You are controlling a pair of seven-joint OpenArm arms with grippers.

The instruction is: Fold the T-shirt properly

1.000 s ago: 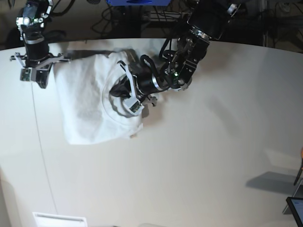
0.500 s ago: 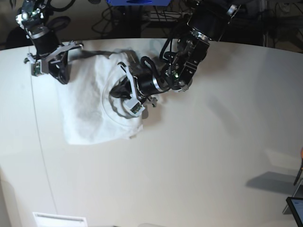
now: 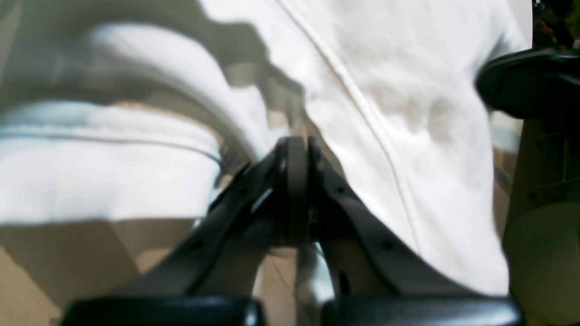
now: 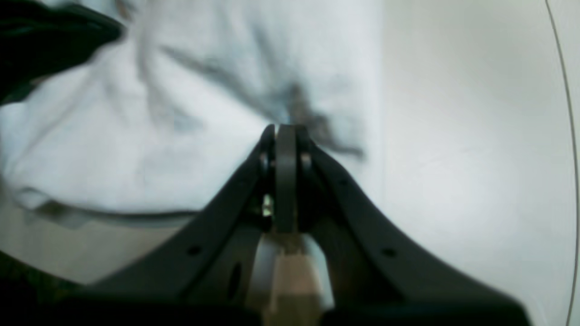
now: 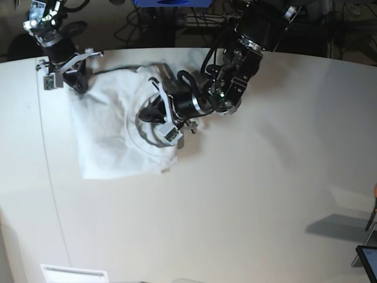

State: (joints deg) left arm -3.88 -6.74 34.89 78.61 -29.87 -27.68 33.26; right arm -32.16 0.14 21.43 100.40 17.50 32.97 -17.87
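Note:
The white T-shirt [image 5: 106, 138] lies wrinkled and partly folded on the off-white table [image 5: 265, 194], at the back left. My left gripper [image 5: 147, 114] lies low over the shirt's right side near the round collar. In the left wrist view its jaws are together [image 3: 297, 141] with a fold of shirt fabric [image 3: 408, 90] at the tips. My right gripper [image 5: 79, 84] is at the shirt's back left corner. In the right wrist view its jaws are together [image 4: 281, 129] over the cloth [image 4: 181, 90], with creases radiating from the tips.
Dark cables and equipment [image 5: 177, 23] lie beyond the table's far edge. A thin dark line [image 5: 50, 177] runs along the table's left side. A white slotted plate [image 5: 73, 274] sits at the front left. A dark screen corner [image 5: 368, 262] shows at the far right.
My right gripper has moved from left of the shirt to its back left corner, its jaws still shut. The left arm has barely moved.

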